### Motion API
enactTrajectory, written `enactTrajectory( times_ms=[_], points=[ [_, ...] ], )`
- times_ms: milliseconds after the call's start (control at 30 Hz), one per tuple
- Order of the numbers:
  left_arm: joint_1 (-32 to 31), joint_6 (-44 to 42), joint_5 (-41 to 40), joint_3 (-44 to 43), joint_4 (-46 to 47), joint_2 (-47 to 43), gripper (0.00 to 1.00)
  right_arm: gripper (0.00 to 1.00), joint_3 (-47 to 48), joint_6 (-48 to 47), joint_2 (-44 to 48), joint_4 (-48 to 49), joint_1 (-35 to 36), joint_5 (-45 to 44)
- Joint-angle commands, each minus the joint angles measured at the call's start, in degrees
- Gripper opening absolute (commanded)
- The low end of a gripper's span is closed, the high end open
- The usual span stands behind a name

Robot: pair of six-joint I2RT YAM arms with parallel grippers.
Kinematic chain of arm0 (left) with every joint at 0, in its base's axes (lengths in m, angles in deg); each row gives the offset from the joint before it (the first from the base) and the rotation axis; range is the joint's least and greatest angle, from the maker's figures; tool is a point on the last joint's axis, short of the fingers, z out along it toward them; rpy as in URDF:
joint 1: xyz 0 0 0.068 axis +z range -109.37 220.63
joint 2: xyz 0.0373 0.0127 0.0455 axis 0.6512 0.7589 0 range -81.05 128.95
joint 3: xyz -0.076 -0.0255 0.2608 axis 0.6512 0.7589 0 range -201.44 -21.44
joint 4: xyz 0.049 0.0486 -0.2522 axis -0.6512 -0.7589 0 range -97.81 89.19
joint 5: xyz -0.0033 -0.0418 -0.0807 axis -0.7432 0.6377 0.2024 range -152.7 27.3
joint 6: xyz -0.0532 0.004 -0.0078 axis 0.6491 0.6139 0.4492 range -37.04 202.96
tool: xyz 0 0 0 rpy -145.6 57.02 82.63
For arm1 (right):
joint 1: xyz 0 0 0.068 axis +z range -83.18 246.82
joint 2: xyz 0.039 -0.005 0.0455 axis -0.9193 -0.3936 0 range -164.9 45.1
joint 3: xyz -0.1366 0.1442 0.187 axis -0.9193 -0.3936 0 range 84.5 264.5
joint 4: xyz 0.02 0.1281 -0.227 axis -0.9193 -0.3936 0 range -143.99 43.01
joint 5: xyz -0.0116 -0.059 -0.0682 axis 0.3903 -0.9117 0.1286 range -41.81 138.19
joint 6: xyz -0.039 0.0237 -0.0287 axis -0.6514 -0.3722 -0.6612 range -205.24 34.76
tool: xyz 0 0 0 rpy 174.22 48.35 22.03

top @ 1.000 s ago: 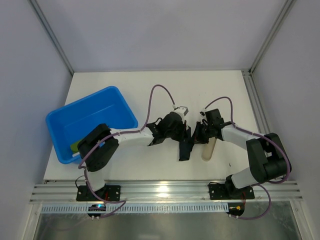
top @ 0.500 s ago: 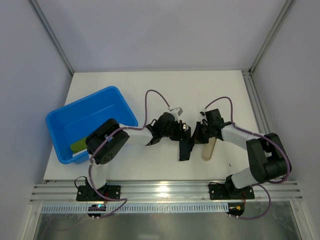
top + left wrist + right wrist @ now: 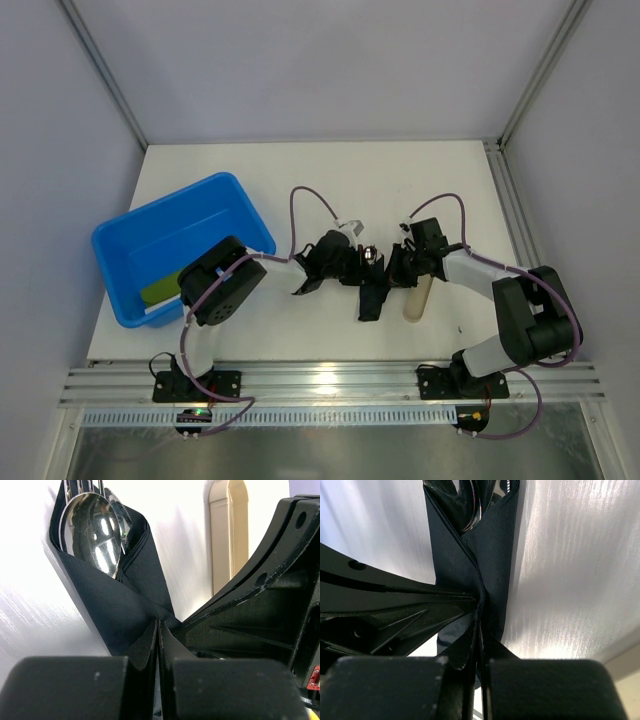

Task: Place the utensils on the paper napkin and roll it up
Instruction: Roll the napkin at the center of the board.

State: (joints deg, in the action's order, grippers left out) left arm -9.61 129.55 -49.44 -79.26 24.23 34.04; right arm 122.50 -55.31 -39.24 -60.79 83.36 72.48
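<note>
At table [image 3: 300, 180] centre | left gripper [image 3: 158, 645] is pinching shut on the paper napkin [image 3: 117, 605] | right gripper [image 3: 480, 645] is clamping the same fold opposite, likely stopping the roll springing open | utensils [image 3: 92, 527] are sitting wrapped inside, spoon bowl poking out | beige open tray is lying just beside.

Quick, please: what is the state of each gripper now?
Left gripper: closed, holding the napkin.
Right gripper: closed, holding the napkin.
</note>
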Motion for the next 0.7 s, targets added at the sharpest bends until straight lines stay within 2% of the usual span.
enactTrajectory(
  times_ms=[0,300,467,667],
  points=[
    [0.1,-0.2,-3.7,-0.1,-3.6,2.2,0.00,0.04,0.9,-1.4,1.9,0.2,0.2,-0.4],
    [0.1,-0.1,-5.9,1.0,-5.8,2.7,0.00,0.07,2.8,-2.4,3.4,-2.8,0.2,-3.2],
    [0.1,-0.5,-6.4,2.0,-5.4,2.1,0.00,0.04,3.4,-3.9,5.1,-5.0,0.2,-7.4],
    [0.0,-1.8,-7.0,1.6,-6.7,-0.2,0.00,0.04,3.0,-3.8,4.4,-4.4,0.2,-6.6]
  ],
)
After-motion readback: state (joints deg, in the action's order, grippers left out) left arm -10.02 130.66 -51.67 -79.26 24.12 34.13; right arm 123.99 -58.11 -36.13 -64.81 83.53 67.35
